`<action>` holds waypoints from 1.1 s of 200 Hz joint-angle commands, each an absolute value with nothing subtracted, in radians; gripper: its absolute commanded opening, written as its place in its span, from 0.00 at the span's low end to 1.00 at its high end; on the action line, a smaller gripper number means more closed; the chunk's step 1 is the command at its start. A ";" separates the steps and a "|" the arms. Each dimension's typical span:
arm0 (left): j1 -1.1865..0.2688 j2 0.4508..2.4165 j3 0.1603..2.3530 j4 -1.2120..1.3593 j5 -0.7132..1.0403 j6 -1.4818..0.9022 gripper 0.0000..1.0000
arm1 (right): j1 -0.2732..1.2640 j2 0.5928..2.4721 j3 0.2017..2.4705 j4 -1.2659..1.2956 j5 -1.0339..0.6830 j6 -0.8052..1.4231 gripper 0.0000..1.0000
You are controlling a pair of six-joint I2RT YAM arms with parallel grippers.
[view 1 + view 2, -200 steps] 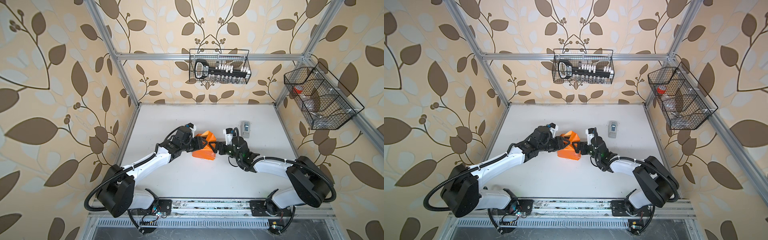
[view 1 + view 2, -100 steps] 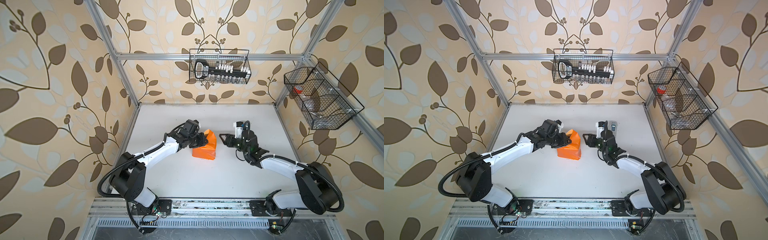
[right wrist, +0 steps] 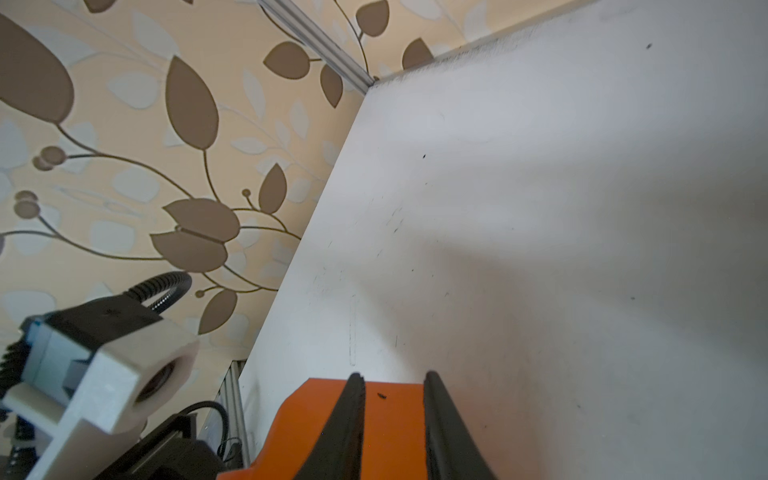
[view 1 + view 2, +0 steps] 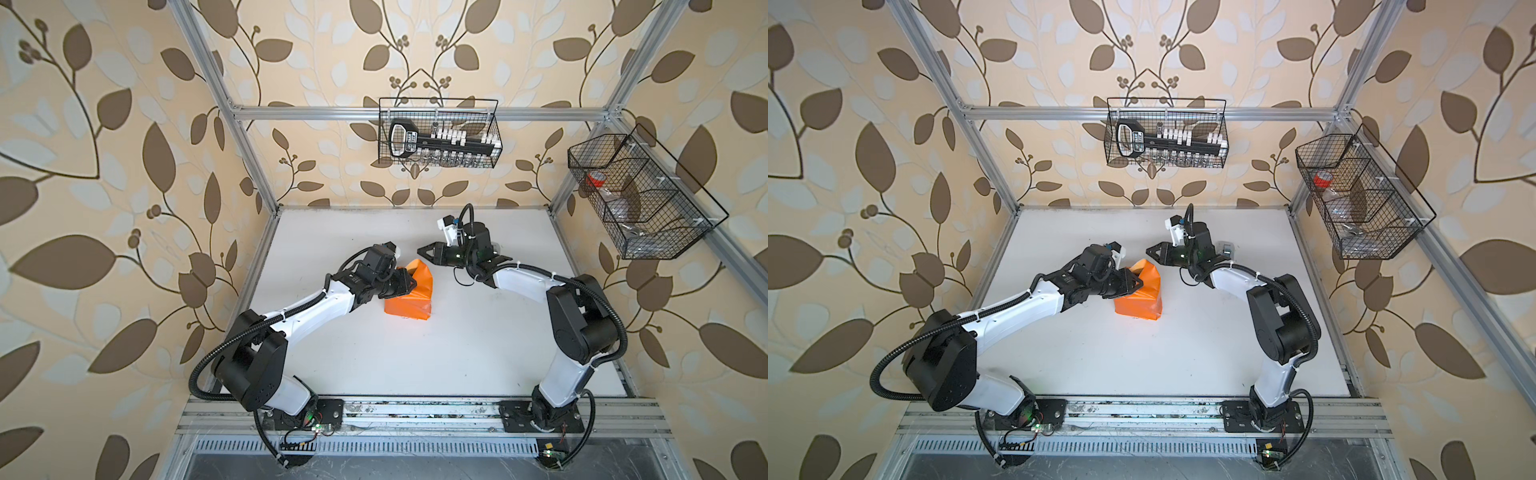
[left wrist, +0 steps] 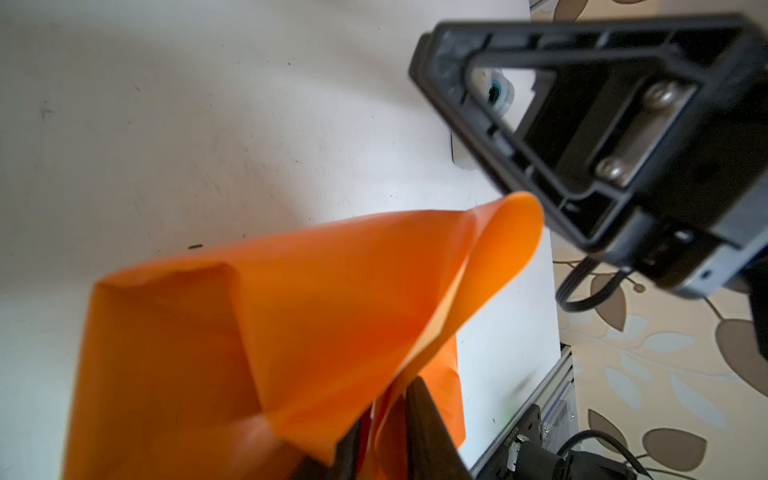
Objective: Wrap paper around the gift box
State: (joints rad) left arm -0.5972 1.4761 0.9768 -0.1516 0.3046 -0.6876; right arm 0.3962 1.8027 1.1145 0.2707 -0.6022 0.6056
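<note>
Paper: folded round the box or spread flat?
Folded. The paper forms a box-shaped bundle with no box surface showing. One end flap stands up, not laid down, pinched in the left end effector.

Overhead stereo pair, wrist views near paper

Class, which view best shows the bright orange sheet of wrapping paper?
The left wrist view: the bright orange sheet of wrapping paper fills it, folds and curled edge clear. Both top views show it small; the right wrist view, only a part.
</note>
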 commanded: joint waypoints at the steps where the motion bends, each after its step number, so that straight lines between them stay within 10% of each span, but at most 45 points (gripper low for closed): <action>1: -0.608 1.515 0.913 -0.349 0.245 -0.695 0.22 | 0.421 1.808 1.136 0.254 -0.717 0.603 0.25; 147: -0.609 1.451 0.918 -0.362 0.262 -0.648 0.19 | 0.486 1.696 0.982 0.202 -0.711 0.553 0.24; 220: -0.590 1.223 1.027 -0.535 0.213 -0.659 0.43 | 0.492 1.731 0.944 0.216 -0.678 0.525 0.24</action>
